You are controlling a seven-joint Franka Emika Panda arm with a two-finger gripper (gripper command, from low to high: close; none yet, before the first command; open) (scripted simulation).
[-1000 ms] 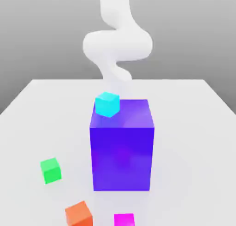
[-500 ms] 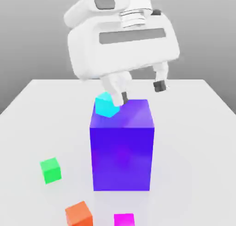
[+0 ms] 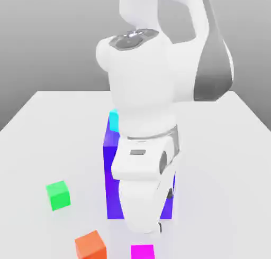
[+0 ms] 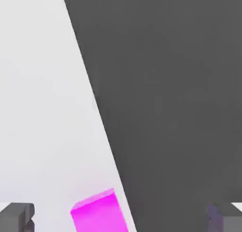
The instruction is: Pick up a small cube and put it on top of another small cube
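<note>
light: bright, even | shadows: faint, soft | glare: none | blur: slight softness

Bare table (image 4: 42, 108) surrounds the magenta cube (image 4: 98, 212), which lies below the gripper's (image 4: 120, 218) wide-spread fingers. The big blue-purple block (image 3: 110, 163) stands close behind the gripper; the orange cube (image 3: 90, 245) sits near the magenta cube.

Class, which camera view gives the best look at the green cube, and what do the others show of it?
The exterior view: the green cube sits whole and unblocked on the white table, toward that view's left, apart from the other cubes. The hand view instead looks at the magenta cube near the table's edge.
</note>
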